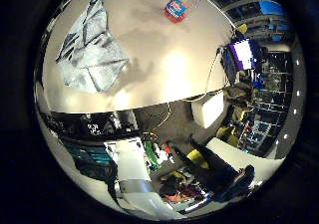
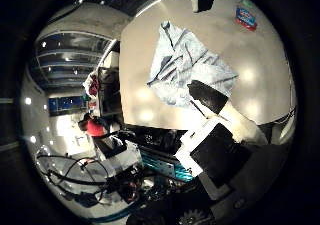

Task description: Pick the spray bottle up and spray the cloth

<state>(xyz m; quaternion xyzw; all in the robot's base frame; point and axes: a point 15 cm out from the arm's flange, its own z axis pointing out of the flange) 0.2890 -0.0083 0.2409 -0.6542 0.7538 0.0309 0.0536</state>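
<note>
A crumpled light blue-grey cloth (image 1: 89, 47) lies on the pale table (image 1: 164, 69). The spray bottle (image 1: 178, 6), with a red and blue label, lies on the same table some way off from the cloth. My hand (image 2: 220, 135) is well above the table and apart from both. One white and black finger (image 2: 210, 97) reaches out straight over the cloth's edge in the thumb side view, with a second finger tip by the far table edge. Nothing is in the hand.
The table's curved near edge (image 1: 124, 104) drops to a cluttered floor. A lit purple monitor (image 1: 242, 54) stands at the table's right edge, next to a white box (image 1: 207, 109). Racks and equipment (image 2: 107, 92) stand beyond the table.
</note>
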